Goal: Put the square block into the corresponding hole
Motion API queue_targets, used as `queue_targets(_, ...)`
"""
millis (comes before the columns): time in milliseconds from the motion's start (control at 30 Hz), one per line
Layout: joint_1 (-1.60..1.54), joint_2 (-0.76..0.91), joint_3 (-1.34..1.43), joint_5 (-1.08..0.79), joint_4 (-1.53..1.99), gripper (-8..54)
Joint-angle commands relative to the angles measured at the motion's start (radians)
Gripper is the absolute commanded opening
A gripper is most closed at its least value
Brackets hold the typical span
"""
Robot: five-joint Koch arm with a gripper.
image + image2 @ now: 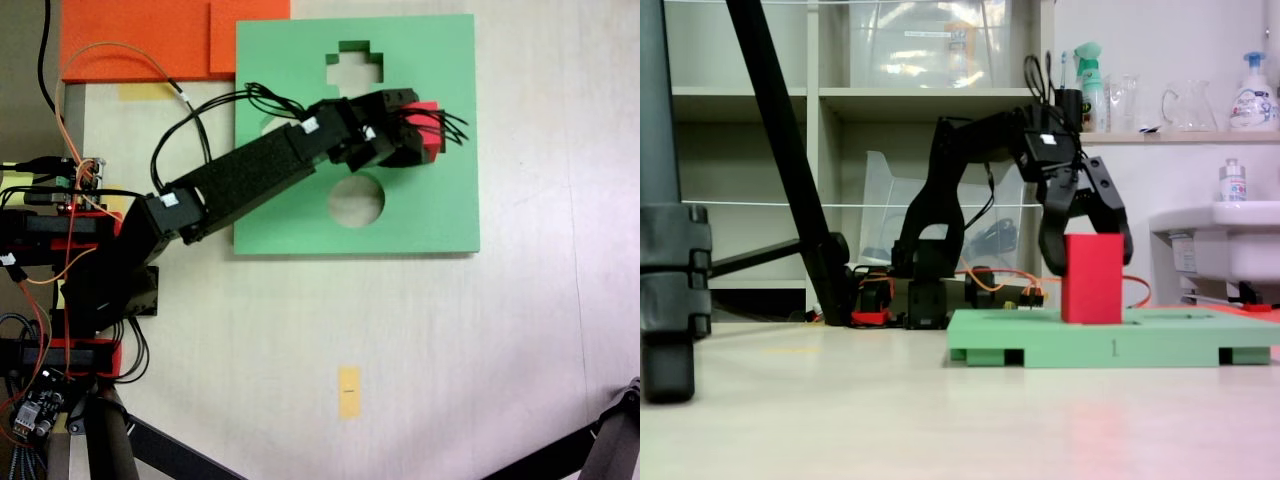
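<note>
The square block (1092, 290), a bright red foam piece, stands upright with its lower end at the top face of the green foam board (1040, 345). My gripper (1087, 262) comes down from above, one black finger at each upper side of the block, shut on it. Seen from above in a fixed view, the block (430, 125) shows between the jaws of the gripper (425, 132) over the right half of the board (440, 215). The corresponding hole is hidden beneath the gripper and the block. I cannot tell whether the block's bottom is in a cutout or on the surface.
A cross-shaped cutout (351, 66) is at the board's far edge and a rounded cutout (357, 200) lies near its front. The arm partly covers another cutout (270, 125). Orange foam sheets (150, 38) lie at the top left. A yellow tape strip (348, 390) marks the table. Tripod legs (610, 440) stand at the bottom.
</note>
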Motion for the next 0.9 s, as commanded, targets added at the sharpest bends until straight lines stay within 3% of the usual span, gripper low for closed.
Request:
queue_targets(0,-0.023,-0.002,-0.011,0.014,-0.041,21.7)
queue_targets(500,-0.054,-0.040,-0.034,0.041,-0.078,22.2)
queue_targets(533,-0.054,-0.040,-0.029,0.041,-0.075,24.7)
queue_targets(700,-0.044,0.018,-0.026,0.049,0.063,52.1)
queue_targets(867,-0.020,0.152,-0.012,-0.069,0.144,51.9)
